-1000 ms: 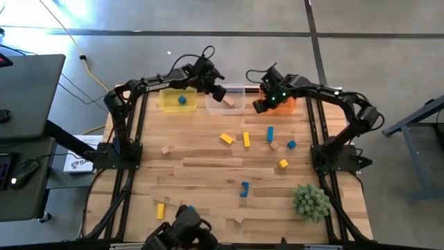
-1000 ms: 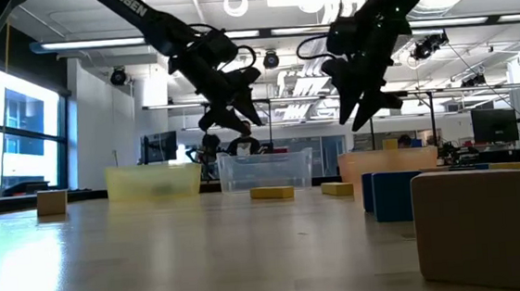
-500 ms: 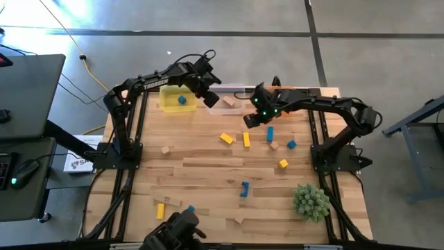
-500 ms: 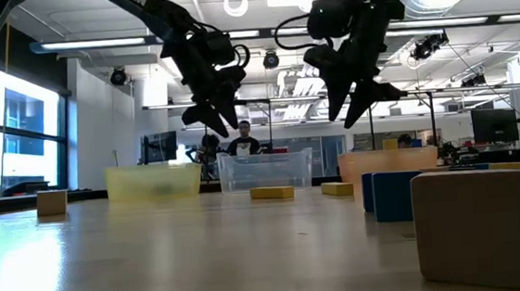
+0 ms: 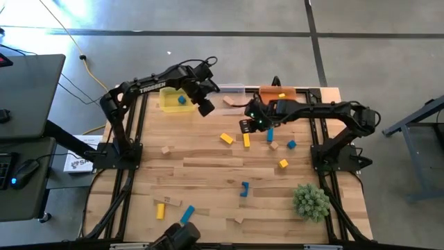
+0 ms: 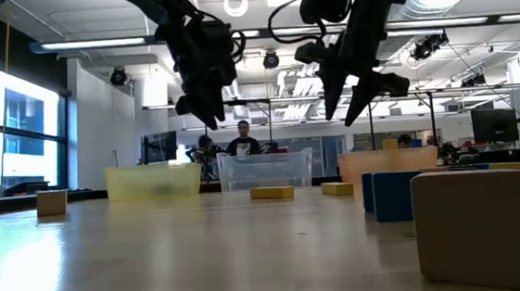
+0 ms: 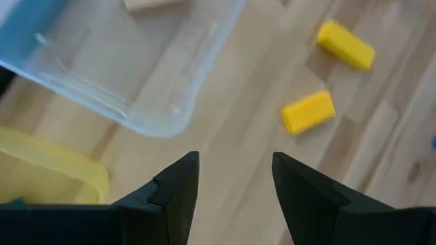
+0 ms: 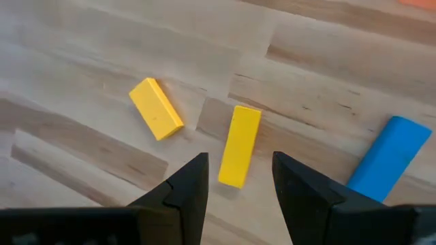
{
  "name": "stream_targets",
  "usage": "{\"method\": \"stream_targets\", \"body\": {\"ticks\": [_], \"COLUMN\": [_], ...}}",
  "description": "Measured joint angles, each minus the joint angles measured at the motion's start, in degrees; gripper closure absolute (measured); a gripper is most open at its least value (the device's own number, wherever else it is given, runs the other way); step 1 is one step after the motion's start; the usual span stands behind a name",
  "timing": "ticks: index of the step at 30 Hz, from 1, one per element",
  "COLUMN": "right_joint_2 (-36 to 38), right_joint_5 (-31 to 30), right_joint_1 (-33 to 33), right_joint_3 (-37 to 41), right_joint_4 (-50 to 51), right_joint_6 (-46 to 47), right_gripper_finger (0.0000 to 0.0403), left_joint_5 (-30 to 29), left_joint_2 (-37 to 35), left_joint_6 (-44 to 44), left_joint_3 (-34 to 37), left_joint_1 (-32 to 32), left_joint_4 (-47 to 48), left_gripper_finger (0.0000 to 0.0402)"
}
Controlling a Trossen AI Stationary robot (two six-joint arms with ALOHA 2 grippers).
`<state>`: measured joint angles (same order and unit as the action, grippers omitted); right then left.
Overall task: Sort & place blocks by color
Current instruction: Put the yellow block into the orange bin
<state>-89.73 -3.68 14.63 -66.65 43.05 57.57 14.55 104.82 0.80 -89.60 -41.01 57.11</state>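
Wooden table (image 5: 208,173): right gripper (image 5: 248,126), fingers apart and empty, hovers over yellow bar (image 8: 239,145), lengthwise between them; left gripper (image 5: 205,108) likewise apart.

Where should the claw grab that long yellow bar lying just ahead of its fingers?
Probably across the middle of the yellow bar, coming straight down from above with the open right gripper. It lies flat, its long narrow sides are bare, and the neighbouring yellow block sits clear.

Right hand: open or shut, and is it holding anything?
Open and empty. In its wrist view the right hand shows a clear gap between its fingers, with a yellow bar lying on the table beyond.
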Motion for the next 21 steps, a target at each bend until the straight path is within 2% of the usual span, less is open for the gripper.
{"method": "stream_targets", "body": {"ticks": [9, 13, 21], "right_joint_2": [0.00, -0.02, -4.70], "right_joint_5": [-4.96, -5.66, -6.24], "right_joint_1": [-3.26, -4.22, -5.86], "right_joint_3": [0.00, 0.00, -0.04], "right_joint_4": [0.00, -0.01, -1.11], "right_joint_6": [5.92, 6.87, 8.47], "right_gripper_finger": [0.0251, 0.0251, 0.0251], "left_joint_5": [-0.47, -1.21, -7.11], "left_joint_2": [-5.28, -9.03, -17.73], "left_joint_6": [0.88, 0.95, -2.97], "left_joint_3": [0.71, 4.14, 11.49], "left_joint_1": [4.66, 7.04, 10.47], "left_joint_4": [4.86, 4.98, 4.38], "left_gripper_finger": [0.0227, 0.0227, 0.0227]}}
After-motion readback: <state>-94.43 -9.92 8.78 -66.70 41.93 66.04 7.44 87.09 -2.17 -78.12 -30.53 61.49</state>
